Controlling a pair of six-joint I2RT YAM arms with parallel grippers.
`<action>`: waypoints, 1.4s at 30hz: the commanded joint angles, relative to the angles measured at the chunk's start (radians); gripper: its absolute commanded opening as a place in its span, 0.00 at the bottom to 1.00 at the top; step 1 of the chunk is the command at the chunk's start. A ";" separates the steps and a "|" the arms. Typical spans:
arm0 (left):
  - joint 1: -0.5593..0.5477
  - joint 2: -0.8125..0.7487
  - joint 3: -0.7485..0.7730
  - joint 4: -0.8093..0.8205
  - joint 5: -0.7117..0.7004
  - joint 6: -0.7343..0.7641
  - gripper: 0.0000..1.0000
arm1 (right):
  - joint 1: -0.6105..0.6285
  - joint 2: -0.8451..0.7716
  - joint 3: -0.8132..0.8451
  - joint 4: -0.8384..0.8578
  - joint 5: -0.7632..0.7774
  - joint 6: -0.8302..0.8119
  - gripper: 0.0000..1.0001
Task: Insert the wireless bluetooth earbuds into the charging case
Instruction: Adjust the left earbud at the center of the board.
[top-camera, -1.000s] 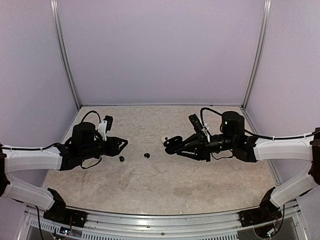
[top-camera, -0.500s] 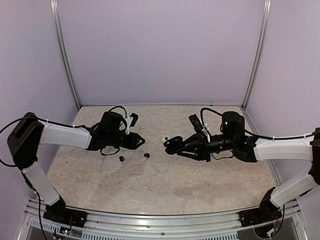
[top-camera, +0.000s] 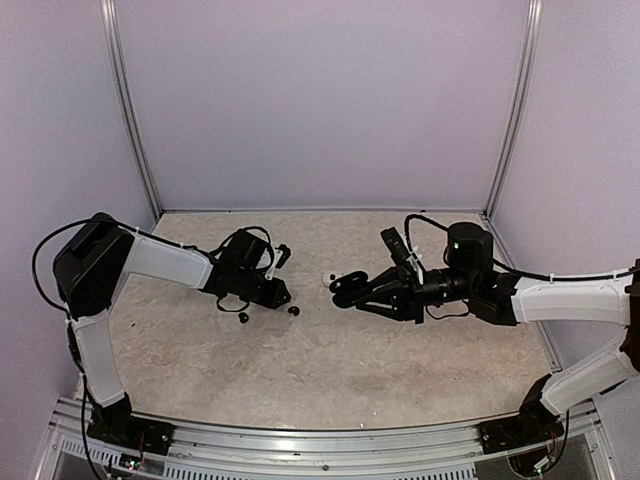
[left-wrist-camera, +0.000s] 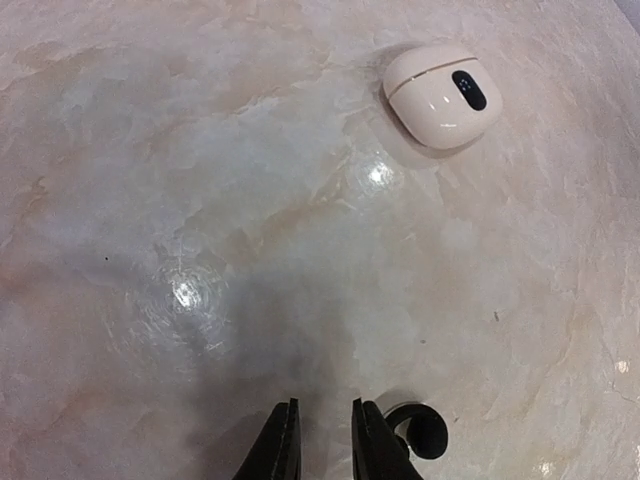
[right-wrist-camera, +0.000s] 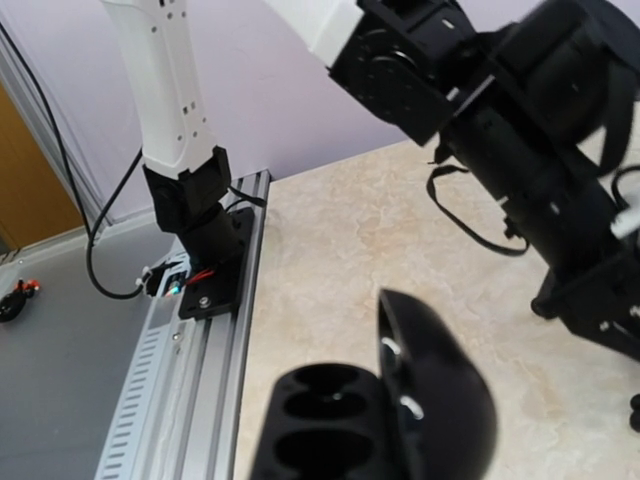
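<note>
Top view: the left fingers (top-camera: 280, 296) are down by the table (top-camera: 330, 370), tips just beside one earbud (top-camera: 293, 311). The other earbud (top-camera: 243, 317) is a bit further left, and both are lying loose on the table. The right fingers (top-camera: 372, 298) are clamped on the black charging case (top-camera: 345, 290), well apart from the buds on their left. Left wrist view: the fingers (left-wrist-camera: 283, 450) have only a narrow gap with nothing in it. A glossy black bud (left-wrist-camera: 420, 436) sits right next to one tip, and a closed cream case (left-wrist-camera: 442, 95) lies well away. Right wrist view: the charging case (right-wrist-camera: 330, 420) is flipped open, two wells empty, lid (right-wrist-camera: 440, 400) standing up. Can't see the fingers themselves here.
</note>
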 joint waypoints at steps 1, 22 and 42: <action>-0.043 0.040 0.041 -0.071 -0.039 0.007 0.20 | -0.008 -0.028 -0.013 -0.003 0.006 -0.004 0.09; -0.100 -0.073 -0.034 -0.141 0.133 -0.108 0.15 | -0.008 -0.041 -0.015 -0.027 0.011 -0.018 0.10; -0.067 -0.125 -0.131 0.062 0.098 -0.223 0.16 | -0.009 -0.037 -0.009 -0.032 0.011 -0.018 0.10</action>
